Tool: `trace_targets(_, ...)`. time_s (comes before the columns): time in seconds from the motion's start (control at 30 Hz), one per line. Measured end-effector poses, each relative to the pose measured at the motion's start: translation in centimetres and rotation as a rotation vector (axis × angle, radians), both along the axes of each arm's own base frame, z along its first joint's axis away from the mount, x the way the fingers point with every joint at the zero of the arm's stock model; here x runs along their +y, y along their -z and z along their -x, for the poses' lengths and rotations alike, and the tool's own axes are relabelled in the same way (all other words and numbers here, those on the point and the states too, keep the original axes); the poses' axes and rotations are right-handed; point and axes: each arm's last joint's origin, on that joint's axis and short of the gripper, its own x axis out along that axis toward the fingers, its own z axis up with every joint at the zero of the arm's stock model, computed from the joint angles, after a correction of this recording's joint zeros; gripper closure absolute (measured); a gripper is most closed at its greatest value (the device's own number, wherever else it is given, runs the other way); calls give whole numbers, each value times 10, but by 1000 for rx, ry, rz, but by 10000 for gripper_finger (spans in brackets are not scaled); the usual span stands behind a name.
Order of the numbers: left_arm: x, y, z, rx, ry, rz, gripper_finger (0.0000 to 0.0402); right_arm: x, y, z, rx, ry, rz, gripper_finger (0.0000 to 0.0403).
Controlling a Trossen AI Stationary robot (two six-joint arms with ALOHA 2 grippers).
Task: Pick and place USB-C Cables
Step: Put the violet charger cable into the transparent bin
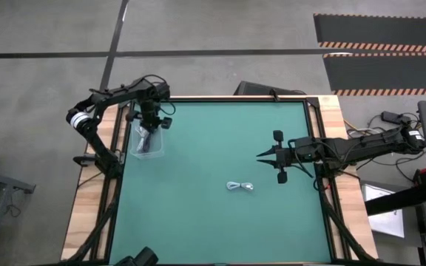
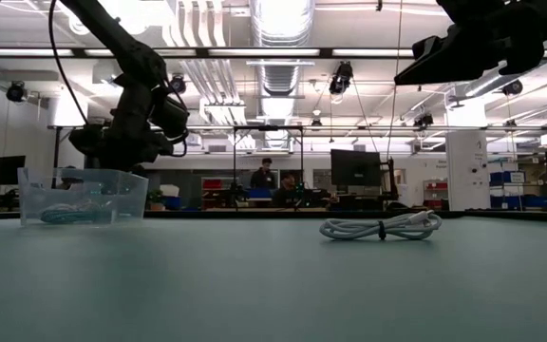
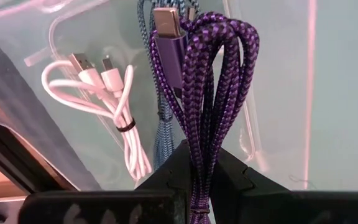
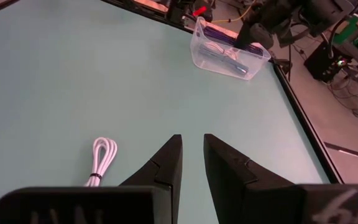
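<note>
One white cable (image 1: 240,187) lying crosswise lower centre | right pincer (image 1: 260,155) nearer, nearly closed, upper right of it | left pincer (image 3: 197,177) grasping purple cable (image 3: 213,81) over bin (image 1: 149,151)

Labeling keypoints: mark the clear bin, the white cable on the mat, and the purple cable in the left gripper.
clear bin (image 4: 253,60), right wrist view, near corner wall.
white cable on the mat (image 1: 239,187), high view, bundle middle.
purple cable (image 3: 219,81), left wrist view, braided loops above the fingers.

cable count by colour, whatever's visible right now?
White cable: 2, one loose on the table, one in the clear bin.
Purple braided cable: 1, held over the clear bin by the left gripper.
Blue braided cable: 1, in the bin.
Total: 4.
The right gripper is nearly closed, holding none.
</note>
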Motion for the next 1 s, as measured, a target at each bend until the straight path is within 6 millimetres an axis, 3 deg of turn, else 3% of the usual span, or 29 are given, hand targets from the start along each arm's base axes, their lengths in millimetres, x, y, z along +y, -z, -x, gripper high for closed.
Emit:
trace_targets(0.5, 2, 2, -2, -7, -3, -10, 385, 0, 0, 0, 0, 0, -1, 346)
trace_targets(1.0, 8, 24, -6, 39, 21, 55, 385, 0, 0, 0, 1, 0, 0, 346)
